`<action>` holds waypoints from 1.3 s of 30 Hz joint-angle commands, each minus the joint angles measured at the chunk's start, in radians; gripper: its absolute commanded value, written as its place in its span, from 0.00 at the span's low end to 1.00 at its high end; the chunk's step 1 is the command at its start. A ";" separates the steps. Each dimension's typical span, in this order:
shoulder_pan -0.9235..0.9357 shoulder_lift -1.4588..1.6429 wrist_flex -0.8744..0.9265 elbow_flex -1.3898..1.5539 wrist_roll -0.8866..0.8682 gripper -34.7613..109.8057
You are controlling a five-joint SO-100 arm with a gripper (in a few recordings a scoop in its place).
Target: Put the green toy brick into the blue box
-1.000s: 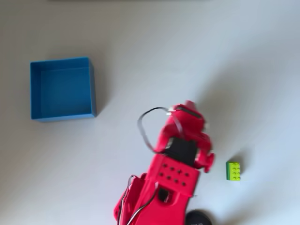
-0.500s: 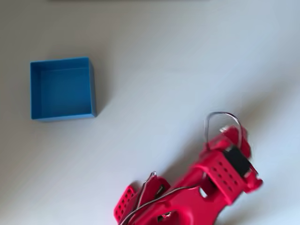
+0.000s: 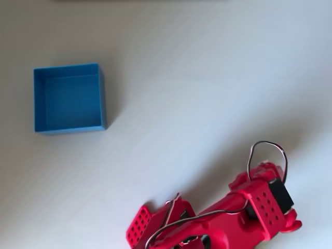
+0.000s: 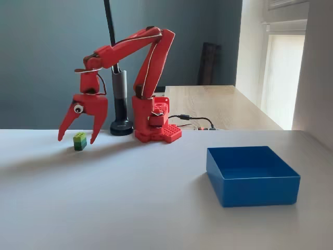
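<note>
Hovering with jaws spread, the red two-finger gripper (image 4: 76, 138) straddles the tiny lime-green studded plastic brick (image 4: 79, 141) on the white table (image 4: 130, 198). The shallow square bright-blue plastic box (image 4: 253, 175) sits well apart.

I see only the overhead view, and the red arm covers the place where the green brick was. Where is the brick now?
Observer: In the fixed view the green toy brick stands on the table, between the fingers of the open gripper.
Operator: Is it lifted?
Observer: No, it rests on the table; the fingertips hang beside it.
Operator: Is the blue box empty?
Observer: Yes, as far as the fixed view shows inside the blue box.
</note>
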State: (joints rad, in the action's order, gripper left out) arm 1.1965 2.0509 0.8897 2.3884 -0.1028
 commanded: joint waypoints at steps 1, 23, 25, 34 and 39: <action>0.057 0.014 -0.015 -0.017 0.005 0.48; 0.140 0.014 -0.114 0.137 0.011 0.27; 0.133 0.014 -0.114 0.137 0.000 0.25; 0.081 0.014 -0.156 0.114 0.008 0.24; -0.029 0.014 -0.155 0.009 0.000 0.24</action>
State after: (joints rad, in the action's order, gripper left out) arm 1.2487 2.0509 0.7547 2.4850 -0.0920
